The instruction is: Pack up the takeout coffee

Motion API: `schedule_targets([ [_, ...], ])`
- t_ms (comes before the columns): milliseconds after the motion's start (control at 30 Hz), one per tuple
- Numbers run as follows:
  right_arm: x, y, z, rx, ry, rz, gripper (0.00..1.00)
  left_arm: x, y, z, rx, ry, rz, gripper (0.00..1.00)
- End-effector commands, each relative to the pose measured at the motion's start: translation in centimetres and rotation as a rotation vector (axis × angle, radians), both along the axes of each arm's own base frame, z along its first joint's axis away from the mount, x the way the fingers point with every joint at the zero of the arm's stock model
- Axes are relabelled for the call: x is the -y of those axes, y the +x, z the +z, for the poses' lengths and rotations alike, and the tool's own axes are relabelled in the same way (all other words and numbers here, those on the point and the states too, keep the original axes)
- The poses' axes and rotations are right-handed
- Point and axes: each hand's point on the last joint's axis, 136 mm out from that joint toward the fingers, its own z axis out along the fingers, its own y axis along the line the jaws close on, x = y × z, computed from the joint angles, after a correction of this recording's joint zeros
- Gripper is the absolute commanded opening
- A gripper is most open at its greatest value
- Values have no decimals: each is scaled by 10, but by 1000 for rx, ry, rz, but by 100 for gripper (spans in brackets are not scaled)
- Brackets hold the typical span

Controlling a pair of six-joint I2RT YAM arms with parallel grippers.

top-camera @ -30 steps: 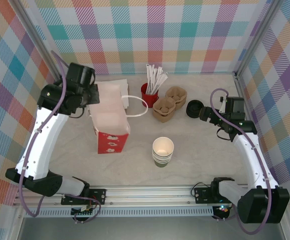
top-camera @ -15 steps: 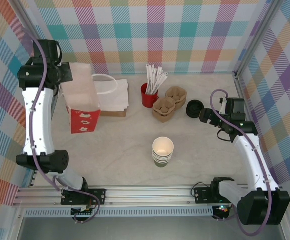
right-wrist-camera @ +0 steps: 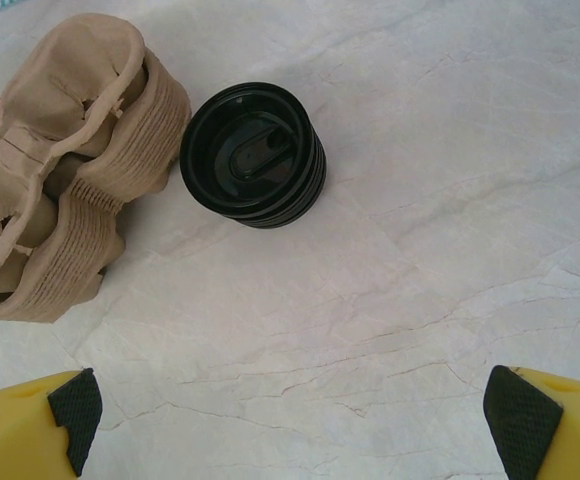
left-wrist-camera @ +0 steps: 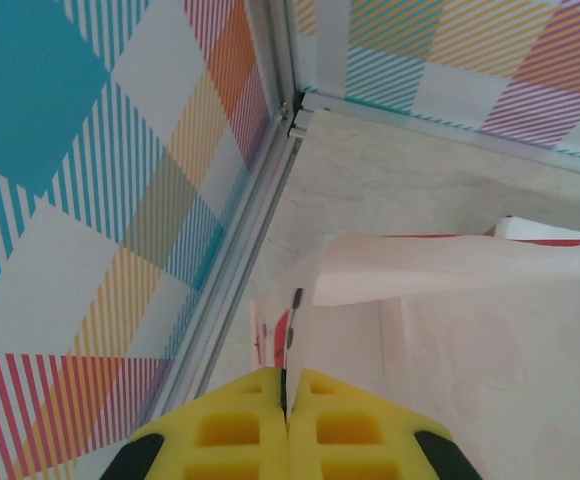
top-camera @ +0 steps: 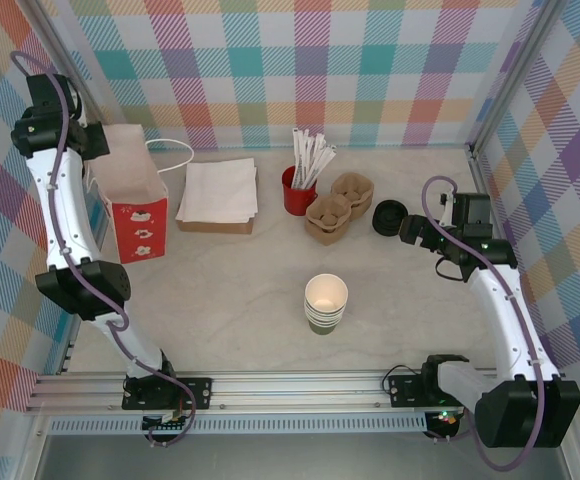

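Takeout coffee cups, olive-green outside, cream inside, stood stacked upright, mouths up, midway along the worktop toward its near edge. The left gripper pinched the paper bag; the right gripper gaped wide.

I see a paper bag far left, white napkins beside it, a red cup of wrapped sticks, brown pulp trays, and black lids.

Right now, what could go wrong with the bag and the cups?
The left jaws pinch only the thin rim of the paper bag, so it could tear or slip free. The bag is close to the side rail, where it might snag. The cups sit far off mid-table, a long carry.
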Motion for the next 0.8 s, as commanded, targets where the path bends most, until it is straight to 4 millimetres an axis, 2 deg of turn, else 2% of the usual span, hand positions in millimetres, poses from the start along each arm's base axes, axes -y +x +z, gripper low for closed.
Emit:
schedule_targets([
  [0,-1,3,10,13,-3,8,100,-10,7,4,34,-21,-23,0],
  [267,0,2,9,10,3,-7,100,-12,17,-37,-55,-92,-54,0],
  [767,-4,8,4,-3,29,-5,100,-7,36,-90,-134,-216,-79,0],
])
